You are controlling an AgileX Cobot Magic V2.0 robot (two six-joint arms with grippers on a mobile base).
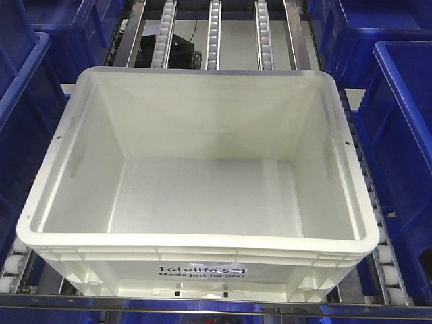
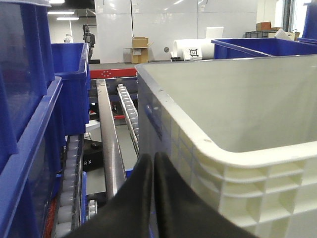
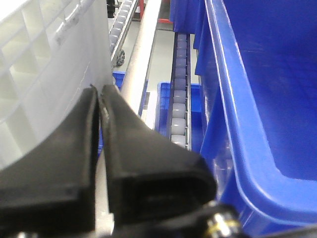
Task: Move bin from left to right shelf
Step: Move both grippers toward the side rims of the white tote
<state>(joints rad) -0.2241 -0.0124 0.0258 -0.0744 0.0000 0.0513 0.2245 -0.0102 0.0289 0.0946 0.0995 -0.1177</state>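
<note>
The white bin (image 1: pixel 202 270), empty, with black "Totelife" print on its front, sits on the roller rails (image 1: pixel 214 34) of the right shelf. Neither gripper shows in the front view. In the left wrist view my left gripper (image 2: pixel 153 157) is shut with nothing between its black fingers. It hangs low beside the bin's ribbed left wall (image 2: pixel 237 188), close to the corner. In the right wrist view my right gripper (image 3: pixel 99 91) is shut and empty too. Its tips are clear of the bin's right wall (image 3: pixel 44 64).
Dark blue bins stand close on both sides (image 1: pixel 20 115) (image 1: pixel 405 121), leaving narrow gaps beside the white bin. A steel rail (image 2: pixel 110 139) and rollers (image 2: pixel 128 106) run along the left gap. A roller track (image 3: pixel 179 94) and a blue bin wall (image 3: pixel 257 99) bound the right gap.
</note>
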